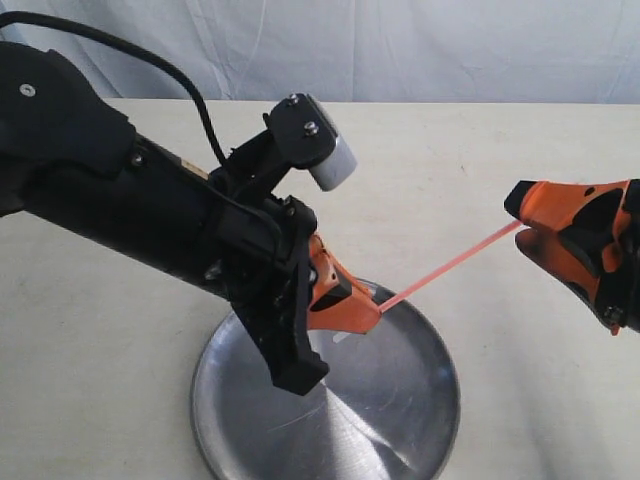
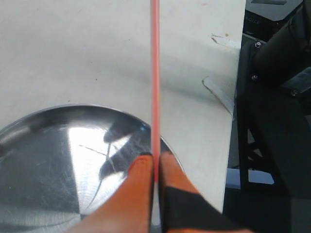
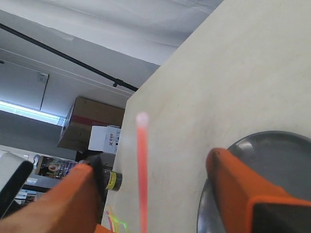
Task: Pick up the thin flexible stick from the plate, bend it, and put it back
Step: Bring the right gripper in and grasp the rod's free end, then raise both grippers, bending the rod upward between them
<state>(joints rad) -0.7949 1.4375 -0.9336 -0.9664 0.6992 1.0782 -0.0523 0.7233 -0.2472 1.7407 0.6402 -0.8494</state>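
We're holding the stick (image 1: 450, 265) aloft over the plate (image 1: 420, 420) rim, left claw (image 1: 374, 314) clamping it | right claw (image 1: 517, 225) gaping around its far end | risking a shallow bite, stick springing onto worktop (image 1: 500, 140)

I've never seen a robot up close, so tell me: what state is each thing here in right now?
Plate: lying flat on the table.
Stick: straight, unbent, held in the air.
Left pincer: shut on one end of the stick.
Right pincer: open, stick's other end between its fingers, ungripped.
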